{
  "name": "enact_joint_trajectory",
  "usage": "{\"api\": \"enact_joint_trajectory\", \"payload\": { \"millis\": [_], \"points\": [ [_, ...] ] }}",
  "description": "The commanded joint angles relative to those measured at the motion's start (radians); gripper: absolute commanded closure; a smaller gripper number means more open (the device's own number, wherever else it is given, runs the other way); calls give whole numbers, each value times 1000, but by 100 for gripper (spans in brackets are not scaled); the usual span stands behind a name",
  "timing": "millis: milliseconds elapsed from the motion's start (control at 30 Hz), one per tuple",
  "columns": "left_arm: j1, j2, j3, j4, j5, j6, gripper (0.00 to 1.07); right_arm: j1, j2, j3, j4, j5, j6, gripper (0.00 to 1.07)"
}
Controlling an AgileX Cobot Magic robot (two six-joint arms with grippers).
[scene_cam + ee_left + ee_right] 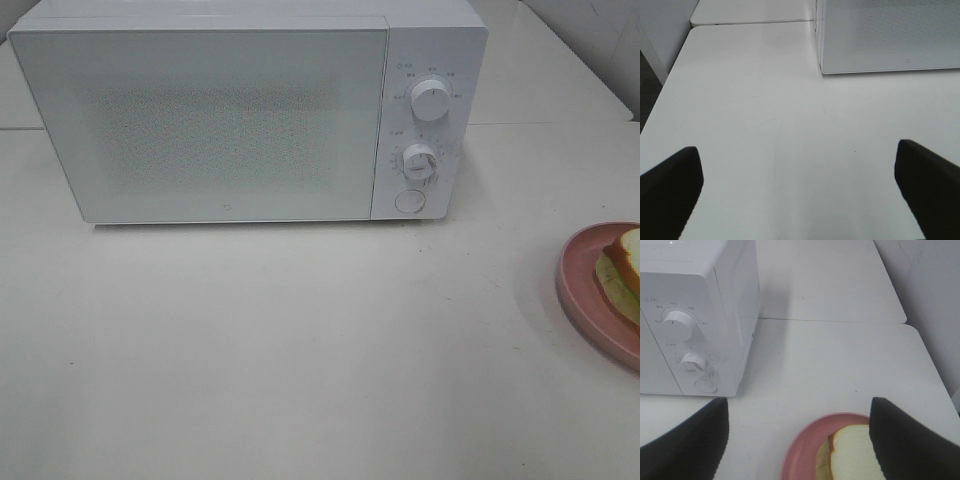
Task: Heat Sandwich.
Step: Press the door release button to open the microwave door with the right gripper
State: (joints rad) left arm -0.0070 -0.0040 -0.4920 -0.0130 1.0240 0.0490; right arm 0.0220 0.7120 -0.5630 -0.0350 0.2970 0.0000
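White desk (300, 350) with a closed white microwave (200, 120) standing toward its back; well apart, near the right edge, sits a round pink plate (578, 275).

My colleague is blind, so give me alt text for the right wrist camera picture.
A sandwich lies on a round pink plate on a white table, framed by the open black fingers of the right gripper. Nearby stands a white microwave with two knobs and a round button.
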Motion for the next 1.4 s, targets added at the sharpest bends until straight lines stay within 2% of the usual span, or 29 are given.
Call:
{"api": "enact_joint_trajectory", "payload": {
  "millis": [33,733,967,1100,1167,1200,1300,1400],
  "points": [
    [-2,-28,1,-1,3,-2,1,4,29,-5,-3,-54,0,31],
    [-2,-28,1,-1,3,-2,1,4,306,-1,-5,-508,0,31],
    [-2,-28,1,-1,3,-2,1,6,384,109,8,-805,-6,31],
    [-2,-28,1,-1,3,-2,1,46,408,149,61,-871,-56,31],
    [-2,-28,1,-1,3,-2,1,113,433,182,152,-931,-149,31],
    [-2,-28,1,-1,3,-2,1,113,433,182,152,-931,-149,31],
    [-2,-28,1,-1,3,-2,1,190,472,212,287,-1021,-238,31],
    [-2,-28,1,-1,3,-2,1,222,493,219,347,-1048,-260,31]
  ]
}}
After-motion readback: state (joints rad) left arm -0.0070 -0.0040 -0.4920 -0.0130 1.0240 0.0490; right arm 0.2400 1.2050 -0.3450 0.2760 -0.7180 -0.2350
